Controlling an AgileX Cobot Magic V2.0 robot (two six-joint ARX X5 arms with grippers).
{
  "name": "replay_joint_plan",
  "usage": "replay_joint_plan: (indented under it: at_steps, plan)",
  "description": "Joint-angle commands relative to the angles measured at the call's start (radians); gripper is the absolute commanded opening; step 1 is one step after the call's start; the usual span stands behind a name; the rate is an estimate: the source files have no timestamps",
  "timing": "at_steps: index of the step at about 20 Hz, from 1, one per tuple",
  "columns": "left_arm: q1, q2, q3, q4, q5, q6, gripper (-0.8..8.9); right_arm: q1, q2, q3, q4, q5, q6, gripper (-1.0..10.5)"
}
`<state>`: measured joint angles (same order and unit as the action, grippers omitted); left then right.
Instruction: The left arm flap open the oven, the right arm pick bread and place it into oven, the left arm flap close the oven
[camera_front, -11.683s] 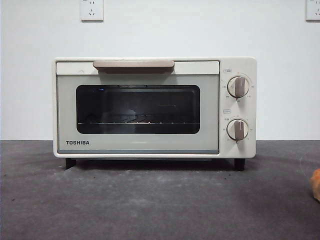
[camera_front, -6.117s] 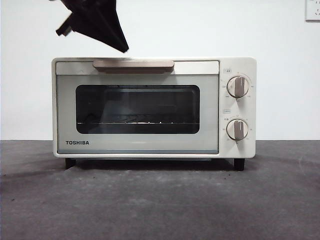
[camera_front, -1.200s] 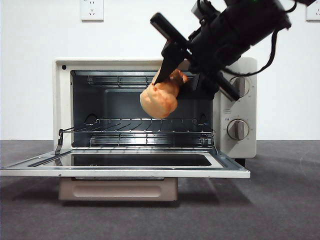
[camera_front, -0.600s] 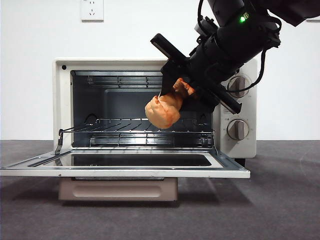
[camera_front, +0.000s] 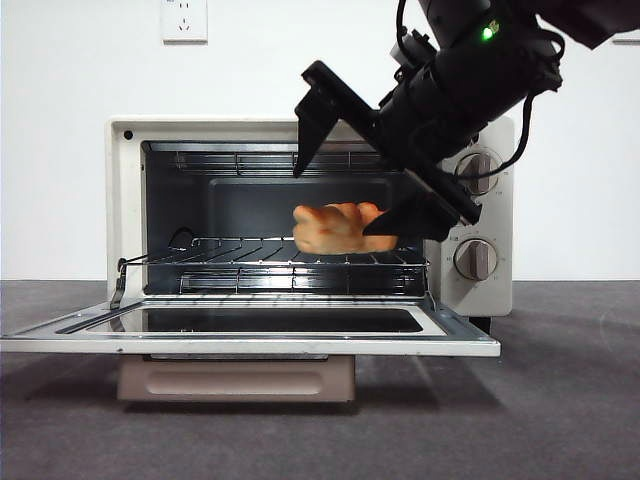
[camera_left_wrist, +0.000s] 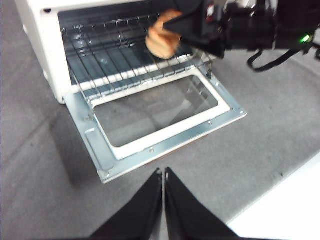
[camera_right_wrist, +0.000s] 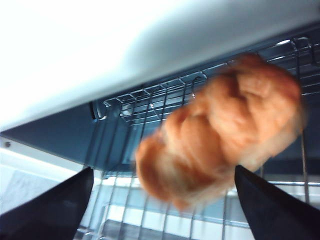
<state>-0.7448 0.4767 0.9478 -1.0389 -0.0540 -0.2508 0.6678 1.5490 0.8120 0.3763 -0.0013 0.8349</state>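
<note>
The cream-white oven (camera_front: 118, 200) stands with its door (camera_front: 250, 345) flapped down flat. The golden-brown bread (camera_front: 335, 228) lies level at the wire rack (camera_front: 240, 262), on the right side of the cavity; whether it rests there I cannot tell. My right gripper (camera_front: 331, 202) reaches into the oven mouth from the upper right, open, one jaw above the bread and one beside it. In the right wrist view the bread (camera_right_wrist: 225, 135) is blurred beyond the wide-apart jaws of that gripper (camera_right_wrist: 162, 172). My left gripper (camera_left_wrist: 163, 172) is shut and empty, hanging before the oven (camera_left_wrist: 40, 35) and its door (camera_left_wrist: 150, 145).
Two beige knobs (camera_front: 477, 172) sit on the oven's right panel, partly behind the right arm. The beige handle (camera_front: 235, 380) hangs under the lowered door. Dark grey table (camera_front: 560, 400) runs around the oven, with a white wall and a socket (camera_front: 184, 20) behind.
The right gripper's jaws have spread apart and let go of the bread. The bread dropped from hanging in the jaws to lying level at the rack.
</note>
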Motion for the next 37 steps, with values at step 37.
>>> replay_joint_plan:
  at_steps: [37]
  plan:
    - [0.791, 0.586, -0.579, 0.666, 0.697, -0.188, 0.11, 0.076, -1.219, 0.015, -1.188, -0.148, -0.399, 4.5]
